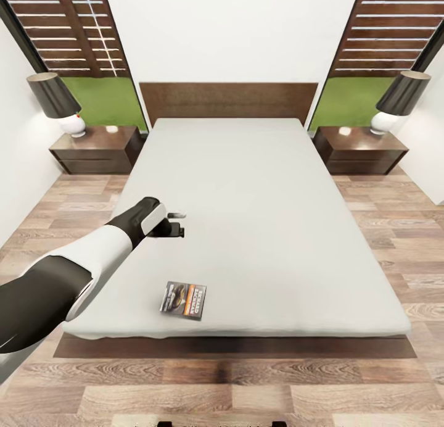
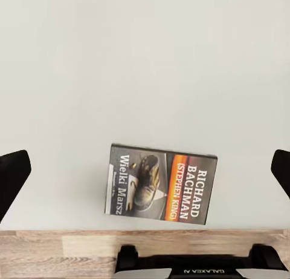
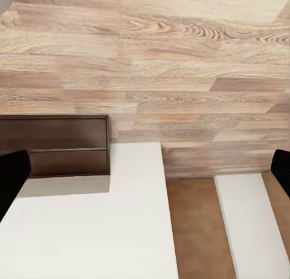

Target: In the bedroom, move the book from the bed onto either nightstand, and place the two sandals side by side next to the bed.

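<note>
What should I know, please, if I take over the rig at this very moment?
Left gripper: open, empty, hovering over the bed, short of the book.
Right gripper: fingers spread, holding nothing, looking at floor.
Book lies flat near the foot edge of the mattress, untouched.
Nightstands flank the headboard, each with a lamp.
Done: nothing yet.
Left: grasp book, set it on a nightstand; then find the sandals and pair them beside the bed.

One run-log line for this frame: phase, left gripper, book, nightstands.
phase: reaching for book | left gripper: open, over bed, apart from book | book: flat near foot edge | nightstands: each bears a lamp
</note>
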Robot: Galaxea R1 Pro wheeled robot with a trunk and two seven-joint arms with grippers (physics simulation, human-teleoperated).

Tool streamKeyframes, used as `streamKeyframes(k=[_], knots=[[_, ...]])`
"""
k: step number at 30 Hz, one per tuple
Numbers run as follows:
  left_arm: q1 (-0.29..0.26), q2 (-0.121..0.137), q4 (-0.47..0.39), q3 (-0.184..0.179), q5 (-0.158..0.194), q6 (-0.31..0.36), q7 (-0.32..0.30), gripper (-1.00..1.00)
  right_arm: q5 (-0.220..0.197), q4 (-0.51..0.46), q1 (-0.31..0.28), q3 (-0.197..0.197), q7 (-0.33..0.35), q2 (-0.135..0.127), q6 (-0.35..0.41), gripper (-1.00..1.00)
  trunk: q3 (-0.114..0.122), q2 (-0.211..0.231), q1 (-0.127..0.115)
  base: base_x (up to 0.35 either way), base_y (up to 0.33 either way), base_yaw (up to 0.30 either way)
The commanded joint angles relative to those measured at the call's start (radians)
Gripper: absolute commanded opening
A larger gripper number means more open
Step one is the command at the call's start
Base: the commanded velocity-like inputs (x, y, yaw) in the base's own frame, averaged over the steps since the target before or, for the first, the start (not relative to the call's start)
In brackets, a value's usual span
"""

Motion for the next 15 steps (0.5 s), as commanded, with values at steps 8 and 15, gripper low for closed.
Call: streamKeyframes(k=[8,15], knots=[[0.0,0.002,-0.001,-0.008,0.011,-0.069,0.007,1.0,0.01,0.003,-0.001,-0.007,-0.004,0.0,0.001,1.0,-0.015,-0.002,0.0,0.0,0.0,0.0],[0.003,0.003,-0.001,-0.009,0.009,-0.133,0.005,1.0,0.01,0.003,-0.001,-0.008,-0.004,-0.002,0.001,1.0,-0.026,-0.002,0.0,0.0,0.0,0.0]])
